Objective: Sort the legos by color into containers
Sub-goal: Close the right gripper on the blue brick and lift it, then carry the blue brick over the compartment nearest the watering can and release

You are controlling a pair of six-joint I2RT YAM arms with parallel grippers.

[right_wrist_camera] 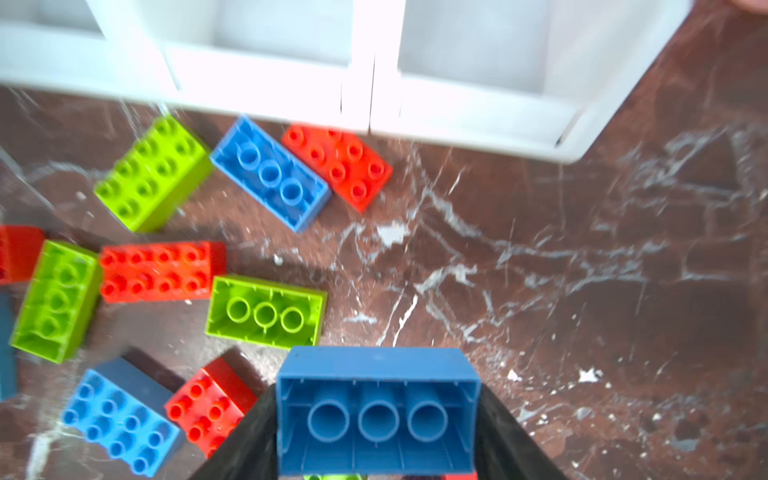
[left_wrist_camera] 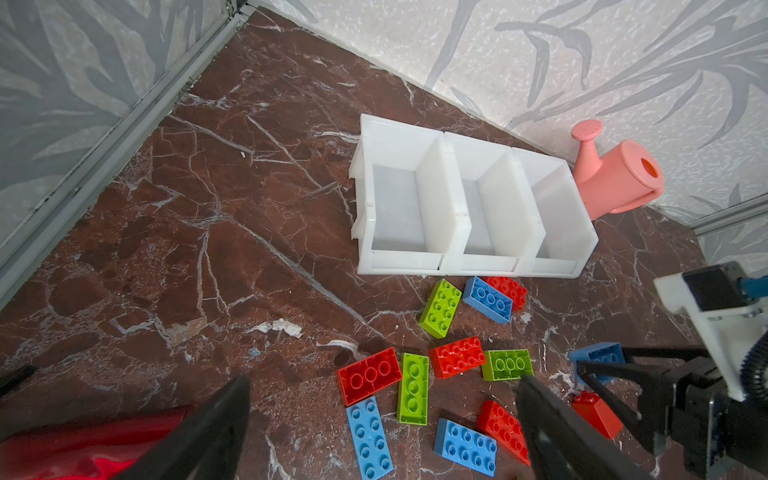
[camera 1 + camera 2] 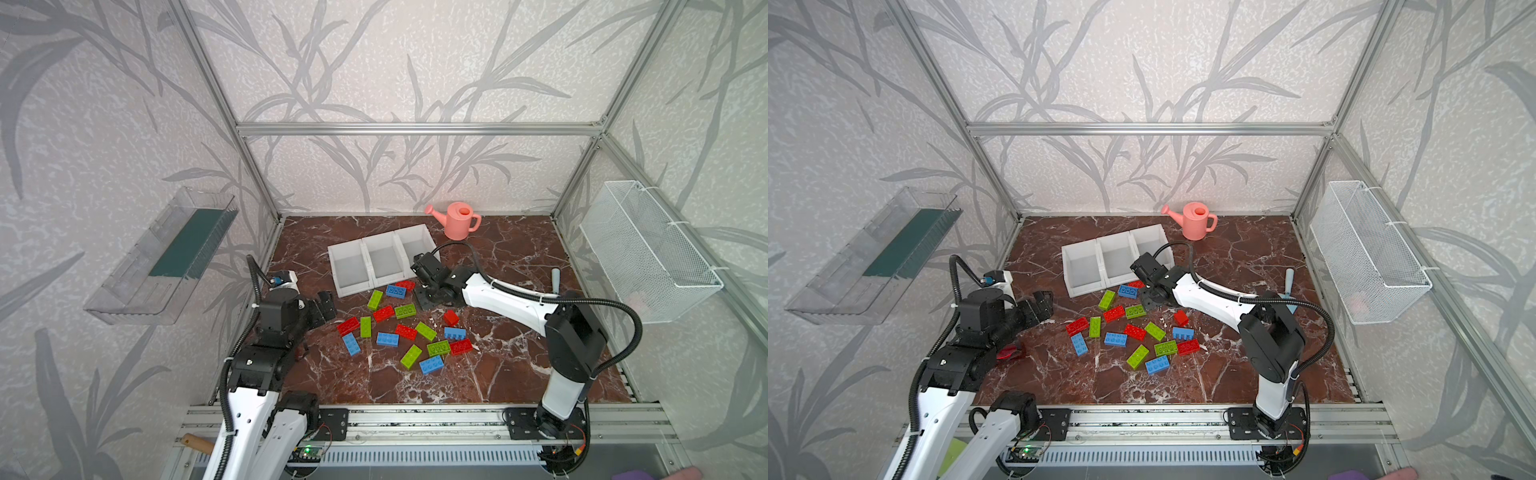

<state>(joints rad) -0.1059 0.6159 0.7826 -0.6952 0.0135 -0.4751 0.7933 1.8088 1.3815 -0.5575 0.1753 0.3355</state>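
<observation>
Between your right fingers [image 1: 245,444], the wrist view shows a blue lego [image 1: 376,399] clamped, hollow side toward the camera — both top views hide it. Your left fingers [image 2: 208,432] spread wide; loose legos [image 3: 406,331] lie on the table [image 3: 498,374] before the containers [image 2: 451,187].

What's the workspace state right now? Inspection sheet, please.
Surface: brown marble tabletop, white-flecked.
Job's things: red, blue and green legos loose in front of three white containers; visible bin interiors empty.
Clutter: pink watering can behind the bins; red object under the left arm; handled tool at right.
Pincers: left pincer open, empty; right pincer shut on blue brick.
Cables: black corrugated cable loops off each arm.
Surroundings: clear wall tray, mesh basket, aluminium frame.
</observation>
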